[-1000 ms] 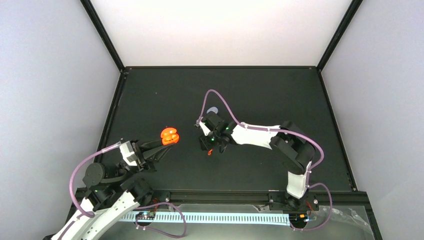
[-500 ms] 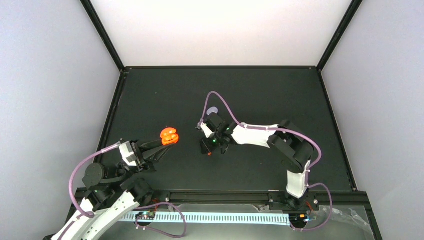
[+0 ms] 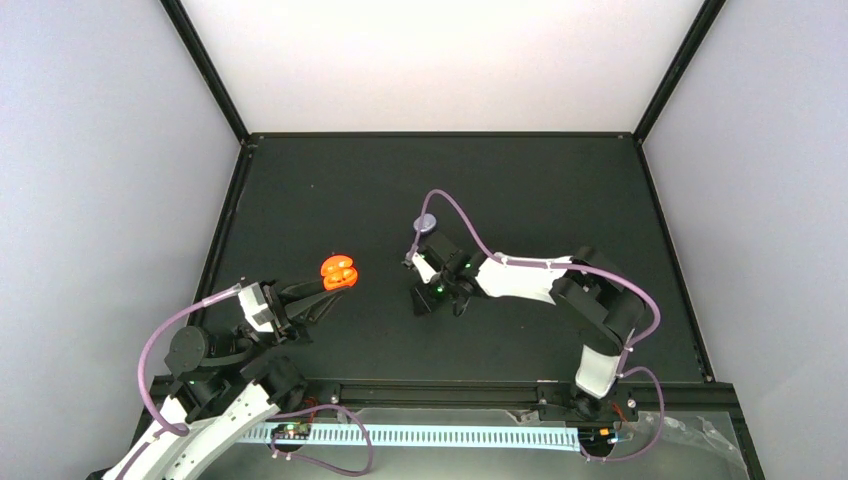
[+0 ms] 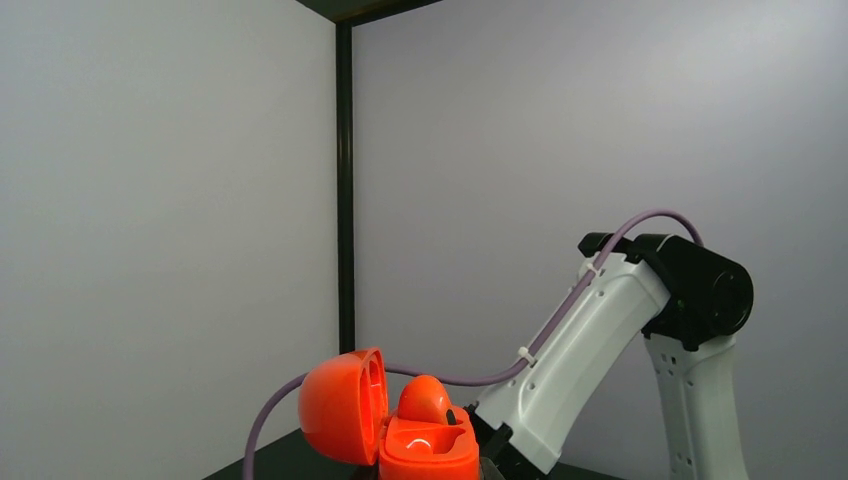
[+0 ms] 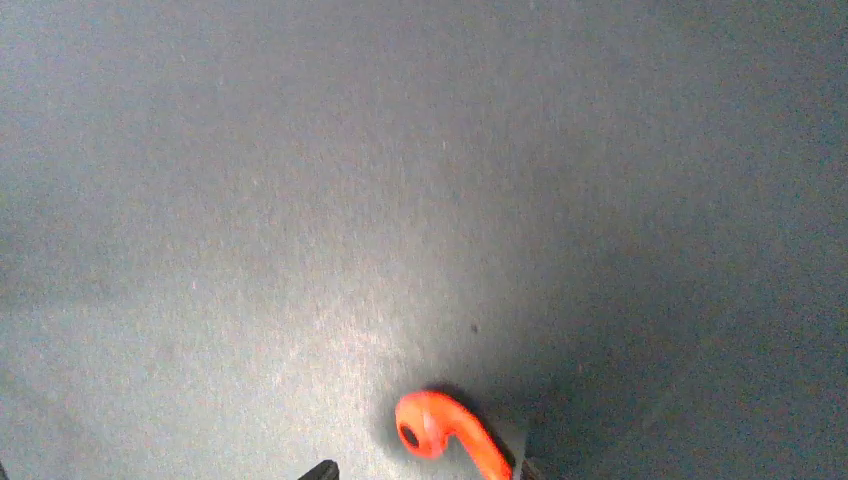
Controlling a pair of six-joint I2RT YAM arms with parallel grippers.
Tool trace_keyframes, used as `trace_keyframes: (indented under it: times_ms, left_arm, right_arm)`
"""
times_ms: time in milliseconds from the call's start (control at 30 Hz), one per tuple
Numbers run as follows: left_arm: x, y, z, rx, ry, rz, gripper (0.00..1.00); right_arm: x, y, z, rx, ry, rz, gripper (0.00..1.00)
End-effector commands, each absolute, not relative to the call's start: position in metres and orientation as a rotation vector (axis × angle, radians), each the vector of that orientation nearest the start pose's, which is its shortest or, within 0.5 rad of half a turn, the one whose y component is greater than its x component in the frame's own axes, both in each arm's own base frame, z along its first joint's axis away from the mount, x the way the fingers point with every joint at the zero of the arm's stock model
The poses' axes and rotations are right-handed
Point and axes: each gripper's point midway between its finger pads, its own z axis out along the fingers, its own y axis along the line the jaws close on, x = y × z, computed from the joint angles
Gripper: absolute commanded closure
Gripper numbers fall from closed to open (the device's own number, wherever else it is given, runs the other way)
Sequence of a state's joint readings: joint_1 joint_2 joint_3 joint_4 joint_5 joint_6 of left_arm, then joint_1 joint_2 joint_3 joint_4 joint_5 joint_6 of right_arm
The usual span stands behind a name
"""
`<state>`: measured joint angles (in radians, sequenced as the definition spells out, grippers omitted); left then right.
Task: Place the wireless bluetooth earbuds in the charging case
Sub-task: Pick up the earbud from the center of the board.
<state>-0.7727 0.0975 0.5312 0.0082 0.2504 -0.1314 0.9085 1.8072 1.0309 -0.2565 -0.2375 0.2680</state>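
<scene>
My left gripper (image 3: 322, 288) is shut on the base of an open red-orange charging case (image 3: 338, 272) and holds it above the mat. In the left wrist view the case (image 4: 428, 452) has its lid (image 4: 338, 405) swung to the left, and one red-orange earbud (image 4: 425, 398) sits in it. My right gripper (image 3: 428, 300) is low over the mat at the centre. In the right wrist view a second red-orange earbud (image 5: 445, 430) lies on the mat between its spread fingertips (image 5: 420, 470), its stem against the right finger. No purple earbuds show.
A small pale purple rounded object (image 3: 427, 224) lies on the dark mat just behind the right wrist, under its purple cable. The mat's black frame (image 3: 440, 134) runs along the back, with white walls around.
The right gripper has shifted a little right and toward me and now covers the loose earbud in the top view. The purple object behind it shows more fully. The left arm has not moved.
</scene>
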Motion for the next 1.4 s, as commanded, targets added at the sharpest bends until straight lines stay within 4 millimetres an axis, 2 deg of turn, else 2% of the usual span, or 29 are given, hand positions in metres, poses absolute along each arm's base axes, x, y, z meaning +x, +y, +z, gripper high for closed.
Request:
trace_keyframes:
  times_ms: [0, 133, 267, 367, 500, 733, 1000, 1133, 1367]
  left_arm:
    - [0.09, -0.145, 0.405, 0.573, 1.011, -0.942, 0.98]
    - [0.09, -0.147, 0.406, 0.574, 1.006, -0.949, 0.98]
    - [0.089, -0.146, 0.406, 0.574, 1.004, -0.953, 0.98]
    - [0.089, -0.146, 0.406, 0.572, 1.006, -0.951, 0.98]
    - [0.089, -0.145, 0.406, 0.57, 1.006, -0.95, 0.99]
    - [0.088, -0.142, 0.403, 0.56, 1.006, -0.949, 0.99]
    - [0.087, -0.141, 0.403, 0.56, 1.005, -0.942, 0.98]
    - [0.087, -0.139, 0.403, 0.556, 1.006, -0.939, 0.99]
    - [0.087, -0.14, 0.402, 0.556, 1.007, -0.941, 0.98]
  right_arm:
    - [0.212, 0.342, 0.035, -0.96, 2.611, 0.657, 0.53]
    - [0.206, 0.346, 0.042, -0.985, 2.597, 0.667, 0.53]
    - [0.227, 0.343, 0.055, -0.904, 2.555, 0.559, 0.53]
    - [0.237, 0.347, 0.061, -0.939, 2.536, 0.499, 0.53]
    - [0.24, 0.349, 0.053, -1.056, 2.535, 0.397, 0.52]
    - [0.232, 0.362, 0.039, -1.143, 2.53, 0.368, 0.52]
    - [0.238, 0.365, 0.029, -1.154, 2.53, 0.3, 0.53]
    - [0.237, 0.363, 0.023, -1.165, 2.537, 0.272, 0.57]
    - [0.225, 0.364, 0.012, -1.222, 2.532, 0.207, 0.66]
